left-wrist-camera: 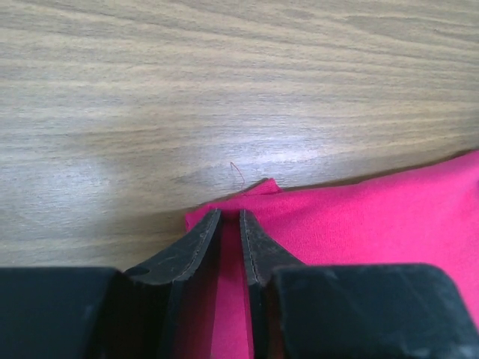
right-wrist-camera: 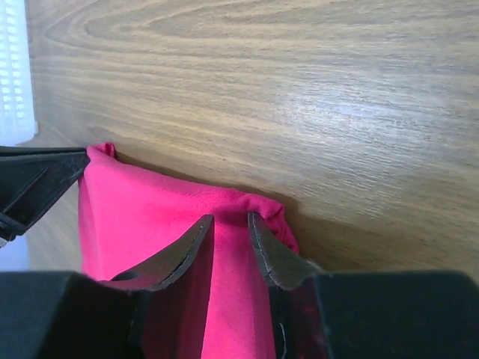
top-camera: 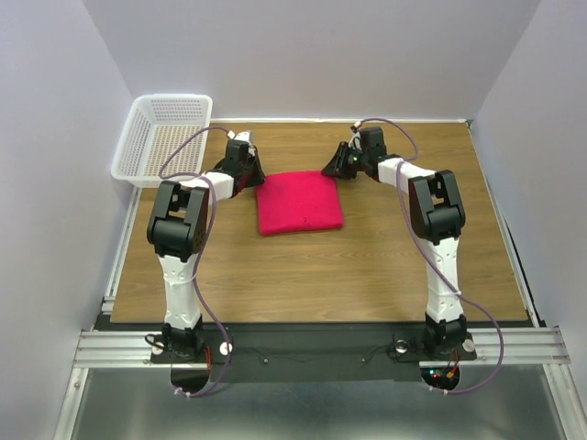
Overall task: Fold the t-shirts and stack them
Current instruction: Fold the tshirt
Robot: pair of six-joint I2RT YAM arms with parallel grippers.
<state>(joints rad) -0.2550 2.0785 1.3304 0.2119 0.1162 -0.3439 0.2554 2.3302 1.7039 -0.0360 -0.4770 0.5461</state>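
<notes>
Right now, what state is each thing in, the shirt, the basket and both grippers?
t-shirt: folded into a flat square, lying between the grippers.
basket: upright, empty, far left of the t-shirt.
left gripper: jaws nearly together, opening to let go of the t-shirt's far left corner.
right gripper: jaws slightly apart over the far right corner; grip unclear.

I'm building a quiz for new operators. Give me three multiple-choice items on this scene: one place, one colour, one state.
1. Where is the basket? A far left corner B far right corner C between the arm bases
2. Colour of the t-shirt? A white B crimson-pink C blue
3. How does the t-shirt lie? A spread flat B in the basket C folded into a rectangle
Answers: A, it stands at the top view's upper left; B, all three views agree; C, no sleeves show.
</notes>
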